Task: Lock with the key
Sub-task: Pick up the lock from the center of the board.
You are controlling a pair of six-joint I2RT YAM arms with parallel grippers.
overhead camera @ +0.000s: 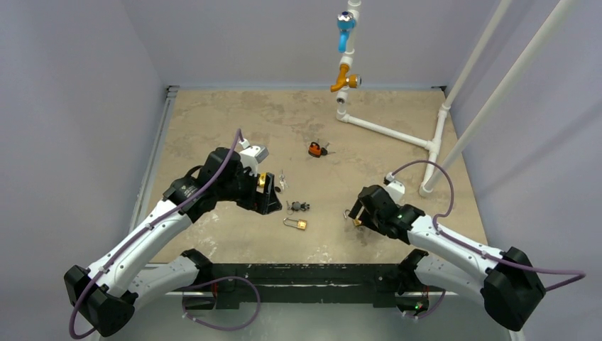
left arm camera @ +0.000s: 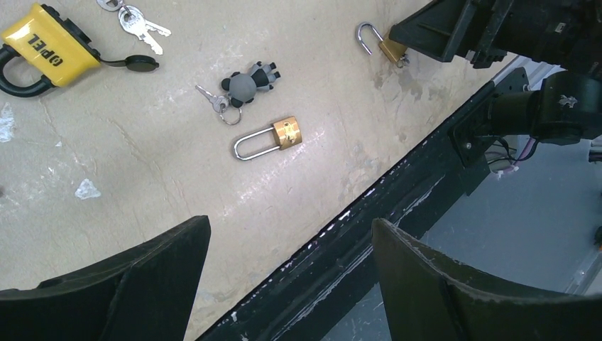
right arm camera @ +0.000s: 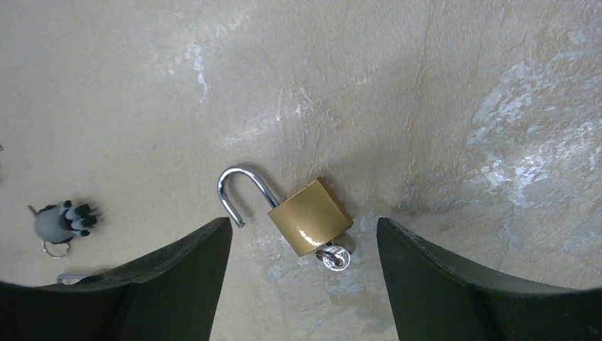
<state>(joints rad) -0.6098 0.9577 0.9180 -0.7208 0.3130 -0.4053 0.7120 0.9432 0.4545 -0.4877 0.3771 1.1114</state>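
**A:** Entry one, the task piece?

**B:** Open padlock (right arm camera: 310, 217): brass, lying flat on the tabletop (right arm camera: 426, 85). Shackle swung free, key (right arm camera: 334, 257) seated in its base.

**A:** Fingers?

**B:** Right fingers (right arm camera: 454, 284): spread wide, one on each side of the open padlock, apparently not touching it. Left fingers (left arm camera: 142, 284): also spread, holding nothing, well to the left of the open padlock.

**A:** Remaining stock, located from the open padlock?

**B:** Closed padlock (left arm camera: 270, 138): brass, long shackle, lying to the left of it, between it and the left fingers. Grey fob (left arm camera: 245, 85): on a ring with one small key, just behind the closed padlock. Yellow padlock (left arm camera: 46, 46): farther left, with loose keys (left arm camera: 138, 25) beside it. Orange padlock (overhead camera: 314, 149): behind and slightly left. Pipe frame (overhead camera: 387, 131): white, with blue and orange valves, behind and to the right.
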